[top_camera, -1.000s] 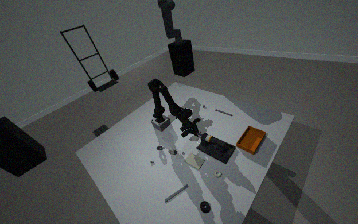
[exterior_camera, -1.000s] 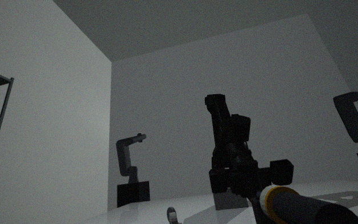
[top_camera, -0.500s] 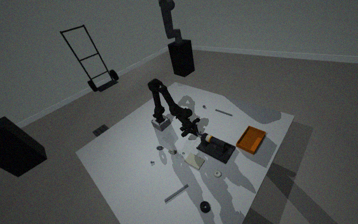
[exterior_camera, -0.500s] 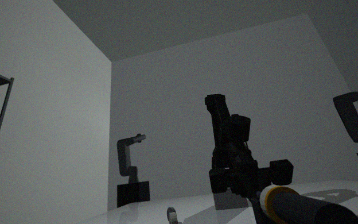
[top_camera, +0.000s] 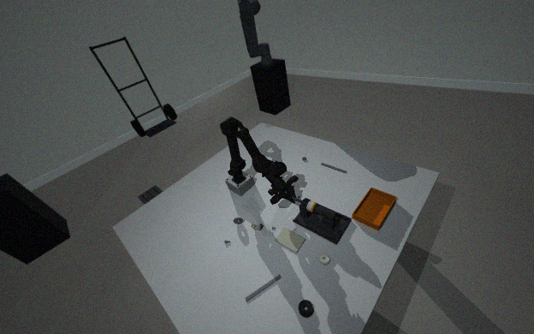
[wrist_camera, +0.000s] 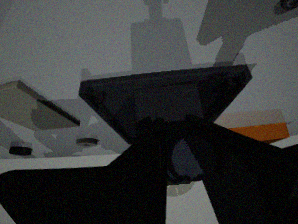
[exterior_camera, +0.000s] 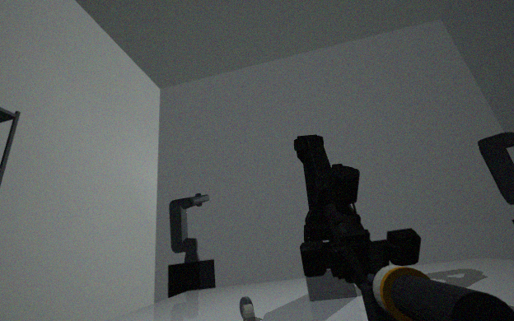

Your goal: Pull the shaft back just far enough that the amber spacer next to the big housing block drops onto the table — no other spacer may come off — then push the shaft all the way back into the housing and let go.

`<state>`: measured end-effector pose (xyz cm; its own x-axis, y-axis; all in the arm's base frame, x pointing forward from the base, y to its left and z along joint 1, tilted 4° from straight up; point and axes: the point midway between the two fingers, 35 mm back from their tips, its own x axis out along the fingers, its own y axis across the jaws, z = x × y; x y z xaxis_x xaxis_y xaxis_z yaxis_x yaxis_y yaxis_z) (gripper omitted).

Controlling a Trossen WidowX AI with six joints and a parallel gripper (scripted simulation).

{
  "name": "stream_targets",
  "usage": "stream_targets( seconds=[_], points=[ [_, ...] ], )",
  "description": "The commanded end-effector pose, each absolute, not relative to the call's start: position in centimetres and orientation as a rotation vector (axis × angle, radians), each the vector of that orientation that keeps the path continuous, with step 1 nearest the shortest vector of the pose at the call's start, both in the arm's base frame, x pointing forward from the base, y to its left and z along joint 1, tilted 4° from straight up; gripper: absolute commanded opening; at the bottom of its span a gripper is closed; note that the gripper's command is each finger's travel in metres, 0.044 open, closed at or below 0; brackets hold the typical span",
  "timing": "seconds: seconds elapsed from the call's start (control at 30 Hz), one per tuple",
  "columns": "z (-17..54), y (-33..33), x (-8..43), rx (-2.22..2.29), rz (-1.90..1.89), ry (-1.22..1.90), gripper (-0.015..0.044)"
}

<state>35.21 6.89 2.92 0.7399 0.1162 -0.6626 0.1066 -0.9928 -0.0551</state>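
Note:
The amber spacer point(top_camera: 312, 207) point(exterior_camera: 410, 272) sits against the end of the big dark housing block point(top_camera: 327, 212) point(exterior_camera: 437, 294), with a white spacer point(top_camera: 310, 205) point(exterior_camera: 377, 283) beside it on the side toward the arm. The housing stands on a black base plate point(top_camera: 336, 236) point(wrist_camera: 107, 97). My gripper point(top_camera: 294, 199) point(wrist_camera: 174, 123) is shut on the shaft, just outside the fixture; its fingers hide most of the grip. In the exterior view the fingertips are too dark to make out clearly. The spacers are hidden in the wrist view.
An orange tray point(top_camera: 361, 219) point(wrist_camera: 265, 133) lies beyond the base plate. A cream plate point(top_camera: 289, 241) point(wrist_camera: 20, 105), a white ring point(top_camera: 321, 260) and a black wheel point(top_camera: 302, 313) lie on the near side. Grey bars point(top_camera: 264, 289) point(top_camera: 334, 168) and several small parts lie farther out.

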Motion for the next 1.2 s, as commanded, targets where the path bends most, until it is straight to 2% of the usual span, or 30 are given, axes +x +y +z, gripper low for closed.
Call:
stream_targets(
  seconds=[0.0, 1.17],
  points=[
    [2.89, 6.87, 35.12, -2.915, 1.114, -0.184, 0.0],
    [2.86, 6.84, 34.77, -2.915, 1.114, -0.184, 0.0]
  ],
)
